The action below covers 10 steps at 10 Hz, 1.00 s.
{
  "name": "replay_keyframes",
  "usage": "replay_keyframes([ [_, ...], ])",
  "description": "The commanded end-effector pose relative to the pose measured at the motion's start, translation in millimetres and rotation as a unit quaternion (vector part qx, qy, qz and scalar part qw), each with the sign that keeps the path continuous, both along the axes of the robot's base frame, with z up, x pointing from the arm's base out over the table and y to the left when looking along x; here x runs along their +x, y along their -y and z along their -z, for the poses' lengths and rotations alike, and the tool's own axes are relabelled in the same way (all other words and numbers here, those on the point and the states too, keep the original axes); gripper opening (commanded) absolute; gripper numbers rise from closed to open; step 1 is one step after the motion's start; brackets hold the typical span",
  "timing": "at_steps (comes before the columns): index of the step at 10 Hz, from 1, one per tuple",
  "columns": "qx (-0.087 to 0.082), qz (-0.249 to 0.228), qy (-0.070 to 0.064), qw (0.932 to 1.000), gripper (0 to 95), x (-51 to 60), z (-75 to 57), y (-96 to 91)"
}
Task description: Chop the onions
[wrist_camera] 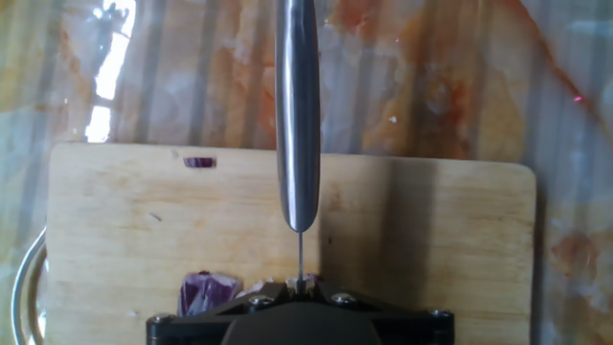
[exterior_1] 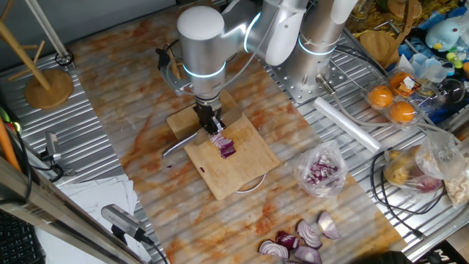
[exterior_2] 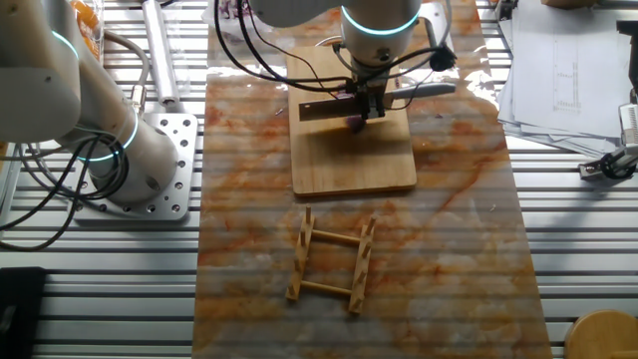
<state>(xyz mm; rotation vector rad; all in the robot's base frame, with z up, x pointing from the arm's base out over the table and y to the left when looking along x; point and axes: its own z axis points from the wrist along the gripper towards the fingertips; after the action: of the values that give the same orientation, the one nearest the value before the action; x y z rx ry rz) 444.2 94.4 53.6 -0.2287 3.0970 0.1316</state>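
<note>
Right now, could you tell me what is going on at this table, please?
The robot arm's claw holds a knife over the wooden cutting board, with the blade down at a small red onion piece lying on the board. A stray purple bit sits near the board's edge. More onion wedges and a bag of purple bits wait off to the side.

The arm (exterior_1: 220, 33) is reaching in from 1 o'clock in one fixed view, its last link pointing straight down, a lit ring glowing around the wrist (exterior_1: 201, 71). The gripper (exterior_1: 212, 128) is hanging vertically below it, fingers pointing down and closed on a knife (wrist_camera: 298, 115). In the hand view the handle is running from the gripper toward 12 o'clock, blade edge down.
</note>
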Motion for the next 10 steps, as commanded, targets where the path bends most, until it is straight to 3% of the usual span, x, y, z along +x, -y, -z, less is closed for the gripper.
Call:
replay_keyframes([
  [1,0.001,0.003,0.002,1.0,0.0,1.3,7.7,0.7],
  [4,-0.002,0.011,0.005,0.9999,0.0,4.8,18.1,-8.0],
  [5,-0.021,0.005,0.001,0.9998,0.0,3.6,21.4,-10.4],
  [6,-0.012,0.003,0.008,0.9999,0.0,1.5,19.8,-8.7],
  [7,-0.004,0.006,0.012,0.9999,0.0,0.3,17.5,-8.7],
  [9,0.004,0.009,-0.004,0.9999,0.0,-0.7,-5.8,-5.4],
  [10,0.005,0.005,-0.006,1.0,0.0,-0.1,-12.1,-0.2],
])
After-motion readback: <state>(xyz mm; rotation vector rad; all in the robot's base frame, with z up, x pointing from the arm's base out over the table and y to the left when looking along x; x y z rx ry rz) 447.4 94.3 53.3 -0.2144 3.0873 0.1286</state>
